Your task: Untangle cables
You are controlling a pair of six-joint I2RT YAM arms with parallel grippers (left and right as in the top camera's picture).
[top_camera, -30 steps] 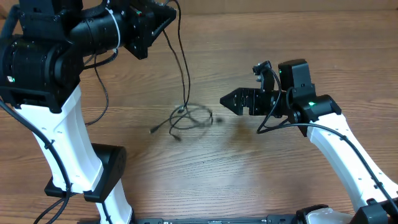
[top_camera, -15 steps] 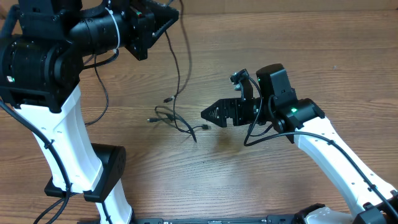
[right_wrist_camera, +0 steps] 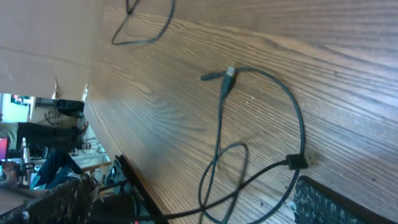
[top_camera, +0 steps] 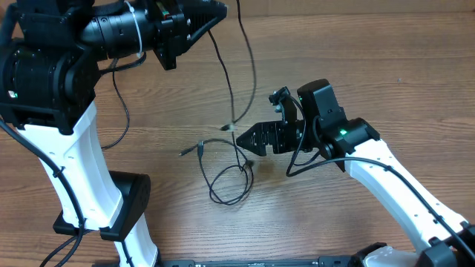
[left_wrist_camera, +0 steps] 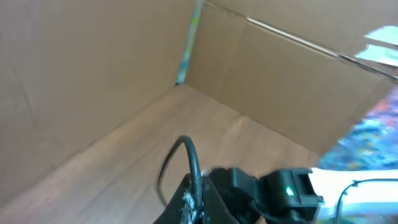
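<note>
Thin black cables [top_camera: 226, 182] lie in loose loops on the wooden table, with one plug end [top_camera: 183, 153] pointing left. A strand rises from a white-tipped plug [top_camera: 231, 127] to my left gripper [top_camera: 217, 13], which is raised at the top. In the left wrist view the left gripper [left_wrist_camera: 198, 202] is shut on a black cable [left_wrist_camera: 189, 152]. My right gripper [top_camera: 249, 139] sits low, just right of the loops. In the right wrist view the right gripper [right_wrist_camera: 199, 208] is open, with the loop [right_wrist_camera: 224, 177] and a plug [right_wrist_camera: 297, 162] between its fingers and a further plug [right_wrist_camera: 227, 74] beyond.
The left arm's black base [top_camera: 126, 204] stands at the left front. A thin arm wire [top_camera: 122, 111] hangs beside the left arm. Cardboard walls [left_wrist_camera: 93, 68] ring the table. The right arm [left_wrist_camera: 289, 190] shows in the left wrist view.
My left gripper has shifted right with the cable, pulling the strand up. The tangle has spread into a wider loop nearer the front. My right gripper has moved left and lower to the loops.
</note>
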